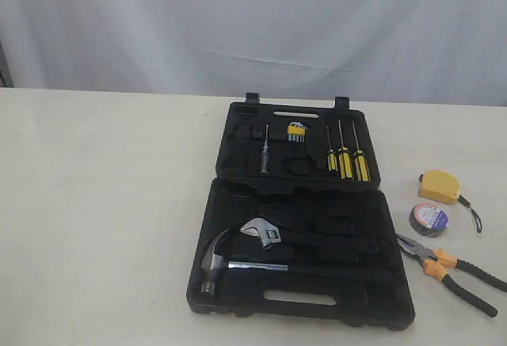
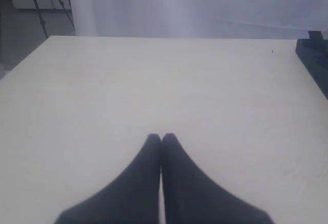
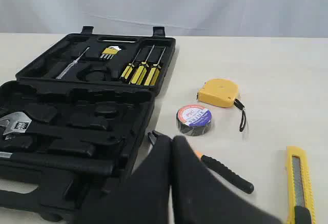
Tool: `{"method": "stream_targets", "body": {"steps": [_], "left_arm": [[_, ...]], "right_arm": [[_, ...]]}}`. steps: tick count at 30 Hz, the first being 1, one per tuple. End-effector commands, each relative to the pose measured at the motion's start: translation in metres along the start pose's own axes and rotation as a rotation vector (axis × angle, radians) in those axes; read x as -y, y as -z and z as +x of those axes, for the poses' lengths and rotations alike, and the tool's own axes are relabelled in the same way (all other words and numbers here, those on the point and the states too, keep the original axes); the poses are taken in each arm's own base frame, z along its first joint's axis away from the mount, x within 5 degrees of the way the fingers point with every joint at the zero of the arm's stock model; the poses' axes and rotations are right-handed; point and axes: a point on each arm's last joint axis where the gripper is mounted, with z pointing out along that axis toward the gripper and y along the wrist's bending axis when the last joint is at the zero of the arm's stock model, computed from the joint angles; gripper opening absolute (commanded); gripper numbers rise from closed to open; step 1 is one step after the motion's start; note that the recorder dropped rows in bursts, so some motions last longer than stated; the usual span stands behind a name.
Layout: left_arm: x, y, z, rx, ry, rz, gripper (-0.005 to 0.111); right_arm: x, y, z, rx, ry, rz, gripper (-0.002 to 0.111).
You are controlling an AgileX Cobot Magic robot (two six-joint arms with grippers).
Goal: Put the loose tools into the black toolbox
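Observation:
The black toolbox point(image 1: 372, 195) point(image 3: 31, 62) lies open mid-table, both halves flat. To its right lie the yellow tape measure point(image 1: 439, 186) point(image 3: 218, 92), the dark tape roll point(image 1: 428, 218) point(image 3: 193, 119) and the orange-and-black pliers point(image 1: 448, 271) point(image 3: 226, 171). The long yellow knife-like tool point(image 3: 298, 183) shows only in the right wrist view, beyond the pliers. My right gripper point(image 3: 171, 141) is shut and empty, held back short of the pliers and hiding most of them in its wrist view. My left gripper point(image 2: 161, 139) is shut and empty over bare table left of the toolbox point(image 2: 313, 55). Neither gripper shows in the exterior view.
In the toolbox sit a steel hammer point(image 1: 226, 263), a wrench point(image 1: 265, 232) point(image 3: 15, 124), three yellow-handled screwdrivers point(image 1: 346, 161) point(image 3: 139, 74), a small driver point(image 1: 264, 156) and hex keys point(image 1: 295, 132). White curtain hangs behind the cream table point(image 1: 103, 203).

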Motion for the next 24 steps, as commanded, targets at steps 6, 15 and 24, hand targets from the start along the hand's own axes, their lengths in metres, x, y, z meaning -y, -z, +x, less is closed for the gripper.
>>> {"method": "stream_targets", "body": {"steps": [6,15,24], "left_arm": [[0.0,0.0,-0.001,0.009,0.001,0.004,0.0],[0.0,0.0,-0.001,0.009,0.001,0.004,0.0],[0.0,0.0,-0.001,0.009,0.001,0.004,0.0]], "right_arm": [[0.0,0.0,0.0,0.008,-0.002,0.004,-0.001],[-0.002,0.005,-0.028,0.331,0.093,-0.004,-0.001],[-0.005,0.015,-0.049,0.582,0.066,-0.039,-0.001]]}}
